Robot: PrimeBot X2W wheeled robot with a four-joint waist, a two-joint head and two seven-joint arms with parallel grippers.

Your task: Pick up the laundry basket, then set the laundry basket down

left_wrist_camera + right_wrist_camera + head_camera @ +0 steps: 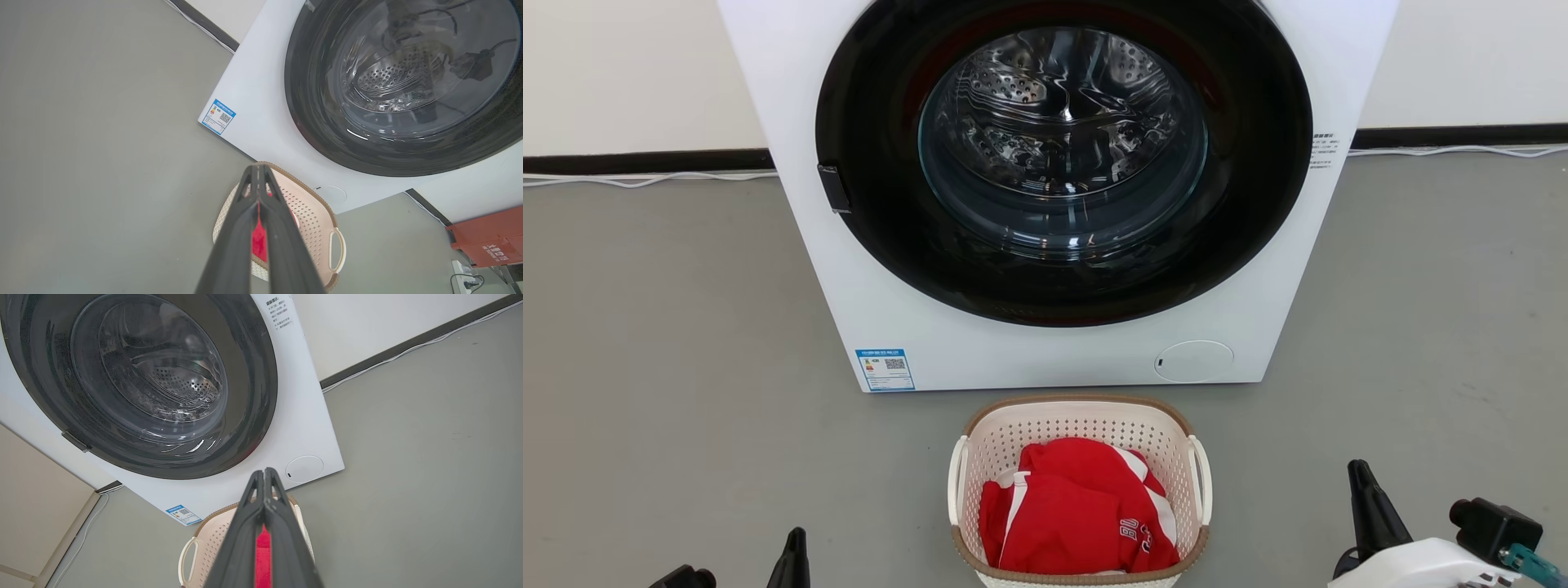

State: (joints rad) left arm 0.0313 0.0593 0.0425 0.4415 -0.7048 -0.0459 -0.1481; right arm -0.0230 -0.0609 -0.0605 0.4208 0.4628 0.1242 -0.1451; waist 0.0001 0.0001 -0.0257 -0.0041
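Where the head camera looked down, laundry basket (1078,411): stood upright on the grey floor (645,367) just in front of the washing machine (1054,359), centred under its round door (1062,139).
Head view, basket contents: a red garment (1070,514) with white stripes, heaped inside.
Head view, machine front: blue label (885,369) at one lower corner, round cover (1193,361) at the other; door closed.
Head view, left gripper (795,543): low, farther from the machine than the basket, on the blue-label side and apart from the basket; grip unreadable from this angle.
Head view, right gripper (1360,478): likewise low, on the round-cover side, apart from the basket.
Left wrist view, fingers (241,228): tips pressed together, pinching nothing, held off to the basket's blue-label side and pointing toward the machine's base.
Left wrist view, added: an orange-red box (490,237) and a white power strip (463,273) on the floor beyond the machine's round-cover side.
Right wrist view, fingers (245,535): tips likewise pressed together on nothing, off to the basket's round-cover side, red cloth visible between them.
Right wrist view, added: a cream panel (36,498) beyond the machine's blue-label side, and a printed sticker (279,312) high on its front.
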